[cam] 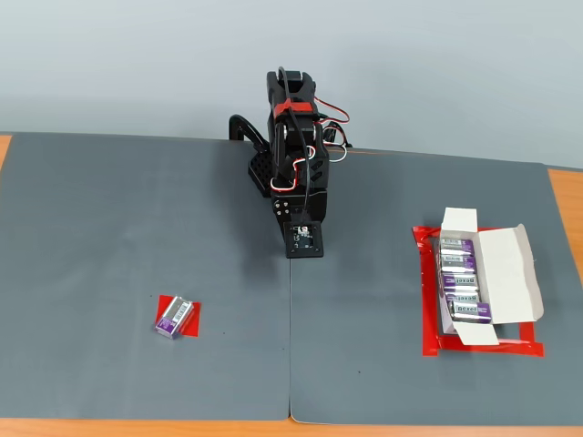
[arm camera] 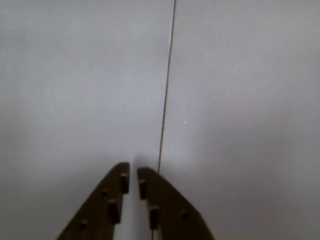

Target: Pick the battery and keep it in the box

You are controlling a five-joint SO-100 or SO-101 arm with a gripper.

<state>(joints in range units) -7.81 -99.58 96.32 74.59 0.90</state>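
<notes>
The battery (cam: 174,317), a small purple and silver block, lies on a red tape patch at the left front of the grey mat in the fixed view. The box (cam: 487,278), a white carton with open flaps, lies at the right inside a red tape outline and holds several purple batteries in a row. The arm (cam: 293,155) stands folded at the back centre, far from both. In the wrist view my gripper (arm camera: 133,169) is empty, with its dark fingers nearly touching above the bare mat. Battery and box are out of the wrist view.
A seam (arm camera: 165,100) between two grey mats runs straight ahead of the fingers; it also shows in the fixed view (cam: 291,346). Wooden table edge (cam: 569,209) shows at the right. A plain wall stands behind the arm.
</notes>
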